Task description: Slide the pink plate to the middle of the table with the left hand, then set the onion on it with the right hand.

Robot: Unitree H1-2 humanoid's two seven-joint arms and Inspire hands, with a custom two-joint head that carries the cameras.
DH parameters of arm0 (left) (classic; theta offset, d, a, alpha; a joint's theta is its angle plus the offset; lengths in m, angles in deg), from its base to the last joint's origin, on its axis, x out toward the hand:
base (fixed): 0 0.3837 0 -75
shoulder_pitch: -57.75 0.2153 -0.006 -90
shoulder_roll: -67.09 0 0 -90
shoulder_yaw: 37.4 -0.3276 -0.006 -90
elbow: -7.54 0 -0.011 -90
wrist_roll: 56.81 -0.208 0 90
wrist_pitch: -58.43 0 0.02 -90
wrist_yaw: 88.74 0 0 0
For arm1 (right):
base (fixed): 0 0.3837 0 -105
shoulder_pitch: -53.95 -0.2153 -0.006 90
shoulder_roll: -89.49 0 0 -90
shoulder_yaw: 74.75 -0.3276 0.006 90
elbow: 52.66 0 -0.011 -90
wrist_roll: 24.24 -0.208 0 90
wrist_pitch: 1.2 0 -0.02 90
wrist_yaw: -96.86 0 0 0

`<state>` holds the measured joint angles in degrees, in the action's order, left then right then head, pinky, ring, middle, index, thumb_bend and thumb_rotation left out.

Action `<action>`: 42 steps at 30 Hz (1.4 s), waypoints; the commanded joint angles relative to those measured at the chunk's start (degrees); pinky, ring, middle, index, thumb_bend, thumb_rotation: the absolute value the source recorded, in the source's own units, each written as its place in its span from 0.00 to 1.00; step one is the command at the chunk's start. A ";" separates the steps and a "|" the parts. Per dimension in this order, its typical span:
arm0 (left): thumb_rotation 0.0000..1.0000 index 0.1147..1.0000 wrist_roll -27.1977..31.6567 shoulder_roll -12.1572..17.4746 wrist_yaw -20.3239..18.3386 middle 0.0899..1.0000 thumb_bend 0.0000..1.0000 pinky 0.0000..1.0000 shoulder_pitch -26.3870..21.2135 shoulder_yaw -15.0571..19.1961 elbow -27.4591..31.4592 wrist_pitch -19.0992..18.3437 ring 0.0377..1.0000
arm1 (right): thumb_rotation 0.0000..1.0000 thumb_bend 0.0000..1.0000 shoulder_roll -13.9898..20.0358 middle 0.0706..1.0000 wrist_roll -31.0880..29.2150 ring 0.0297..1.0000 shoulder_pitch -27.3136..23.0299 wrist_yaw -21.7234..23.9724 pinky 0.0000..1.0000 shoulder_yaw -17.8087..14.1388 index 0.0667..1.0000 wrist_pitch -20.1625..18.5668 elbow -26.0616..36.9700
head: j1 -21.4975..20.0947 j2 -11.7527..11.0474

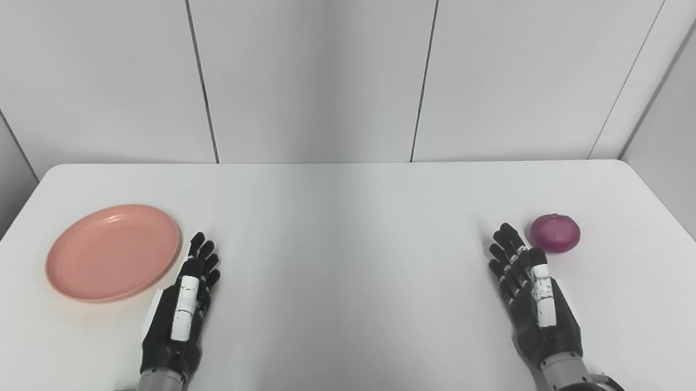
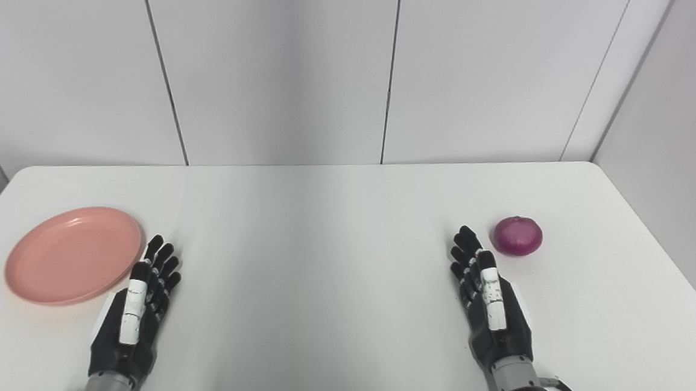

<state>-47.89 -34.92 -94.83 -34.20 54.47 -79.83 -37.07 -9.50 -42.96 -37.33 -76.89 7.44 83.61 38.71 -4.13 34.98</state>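
Nothing yet begun: round pink plastic plate (image 1: 113,252) lies just left of the flat, open, empty left hand (image 1: 183,308); purple-red onion (image 1: 554,233) sits just beyond-right of the open, empty right hand (image 1: 532,290). First, the plate's rim must be engaged and pushed rightward

Table middle: the white tabletop (image 1: 352,268) lies bare.
Left side: round pink plastic plate (image 1: 113,252).
Right side: purple-red round onion (image 1: 554,233).

Empty pink plate (image 1: 113,252) far left; purple onion (image 1: 554,233) far right
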 commanded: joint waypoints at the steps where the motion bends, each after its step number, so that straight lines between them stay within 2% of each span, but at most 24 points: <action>1: 0.91 1.00 -0.42 -0.70 0.60 1.00 0.84 1.00 0.32 -0.34 -0.92 -1.20 1.00 | 0.88 0.89 0.29 0.95 -0.12 0.98 1.94 -0.46 0.99 -0.03 0.94 -4.74 -2.72 | 0.97 -0.28; 5: 0.89 1.00 -0.92 -1.41 0.94 1.00 0.87 1.00 0.29 -0.82 -1.57 -0.49 1.00 | 0.85 0.88 0.56 0.94 -1.19 0.97 1.87 -0.13 0.99 -0.91 0.93 -4.69 -3.41 | 3.91 -1.12; 8: 0.88 1.00 -1.92 -2.48 1.54 1.00 0.87 1.00 0.34 -1.57 -2.36 0.28 1.00 | 0.85 0.86 1.30 0.95 -2.40 0.98 1.82 0.86 0.99 -1.74 0.94 -4.08 -4.51 | 8.20 -2.81; 9: 0.89 1.00 -2.25 -2.83 1.74 1.00 0.87 1.00 0.36 -1.75 -2.58 0.55 1.00 | 0.85 0.85 1.55 0.95 -2.59 0.98 1.80 1.20 1.00 -1.94 0.94 -3.84 -4.86 | 8.20 -2.81; 15: 0.90 1.00 -5.04 -5.36 3.48 1.00 0.84 1.00 0.31 -3.58 -4.55 3.02 1.00 | 0.86 0.82 3.63 0.98 -4.71 1.00 1.51 4.26 1.00 -3.22 0.97 -2.35 -7.83 | 14.49 -5.88; 19: 0.89 1.00 -5.52 -6.83 4.22 1.00 0.81 1.00 0.09 -4.14 -5.66 3.93 1.00 | 0.88 0.81 4.73 1.00 -5.62 1.00 1.29 5.27 1.00 -3.64 0.99 -2.62 -9.06 | 16.58 -6.69; 26: 0.88 1.00 -6.08 -8.07 4.52 1.00 0.84 1.00 -0.36 -4.48 -7.58 5.44 1.00 | 0.90 0.80 5.79 0.98 -5.96 1.00 0.88 6.29 1.00 -4.24 0.99 -2.23 -11.08 | 19.18 -7.54; 36: 0.87 1.00 -6.60 -8.73 5.19 1.00 0.78 1.00 -1.41 -4.69 -10.31 7.26 1.00 | 0.87 0.84 6.42 0.96 -6.54 0.99 -0.12 6.76 1.00 -5.06 0.97 -2.40 -13.61 | 21.03 -8.65; 42: 0.90 1.00 -4.03 -8.70 4.37 1.00 0.85 1.00 -1.29 -3.59 -7.72 4.13 1.00 | 0.85 0.83 5.96 0.95 -6.65 0.98 -0.99 7.30 1.00 -5.41 0.95 -1.67 -15.47 | 20.86 -9.56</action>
<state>-53.18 -43.32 -89.82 -37.26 50.72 -86.86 -31.18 -2.49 -50.04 -41.77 -68.67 1.91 84.03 28.96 16.79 25.40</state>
